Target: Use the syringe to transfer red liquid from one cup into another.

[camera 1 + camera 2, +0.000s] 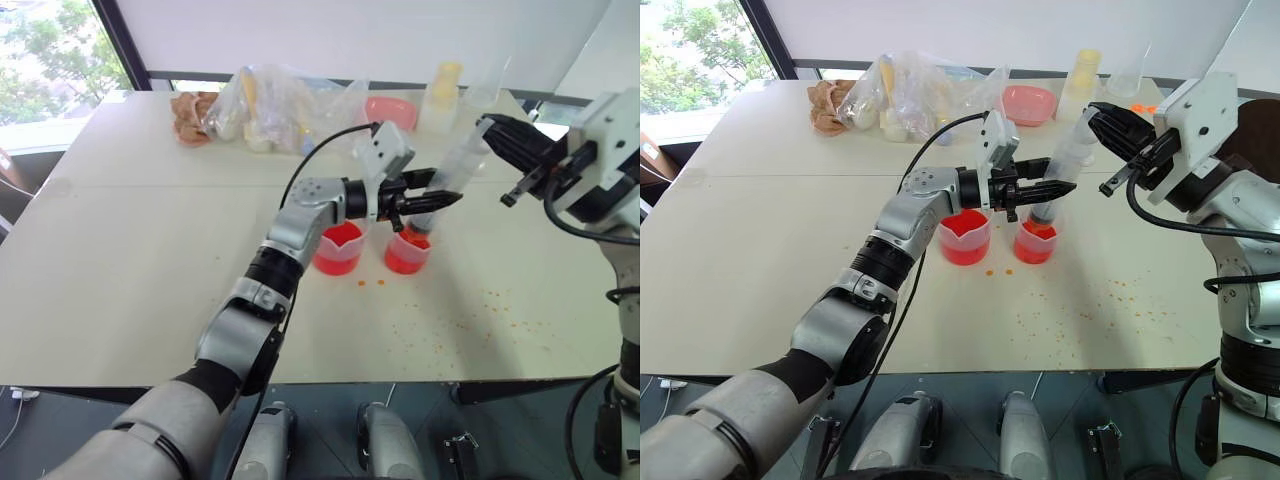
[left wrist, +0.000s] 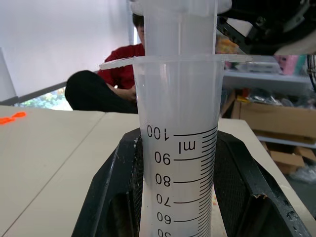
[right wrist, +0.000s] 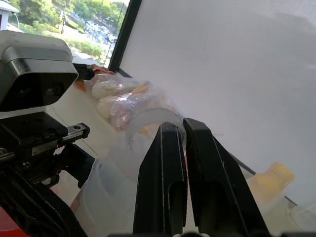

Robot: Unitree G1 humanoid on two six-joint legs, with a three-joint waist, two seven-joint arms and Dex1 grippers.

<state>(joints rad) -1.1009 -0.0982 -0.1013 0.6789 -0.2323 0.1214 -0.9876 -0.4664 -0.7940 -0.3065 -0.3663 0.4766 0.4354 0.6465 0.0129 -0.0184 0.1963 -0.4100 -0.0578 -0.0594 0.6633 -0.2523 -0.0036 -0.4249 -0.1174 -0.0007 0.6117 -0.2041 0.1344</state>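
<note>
1. Gripping the syringe (image 1: 447, 172) around its upper barrel, the left gripper (image 1: 432, 202) reaches in from the left, its 2 black fingers (image 2: 111, 197) pressed against the clear graduated tube on either side.
2. The syringe stands tilted, its top leaning toward the right gripper (image 1: 1103, 121), its lower end dipping into the smaller clear cup (image 1: 407, 251).
3. The right gripper sits at the syringe's upper end, at the plunger; its 2 fingers (image 3: 163, 182) are pressed together with barely a slit between them.
4. The spouted beaker (image 1: 338, 249) stands just left of the smaller cup on the table (image 1: 130, 260); both hold red liquid (image 1: 340, 238).
5. Red droplets (image 1: 480, 310) speckle the table in front of and to the right of the cups.
6. Plastic bags (image 1: 265, 105), a pink bowl (image 1: 1028, 103) and a yellow-capped bottle (image 1: 443, 92) lie along the far edge.
7. A seated person in a red top (image 2: 121, 69) appears behind the syringe in the left wrist view.
</note>
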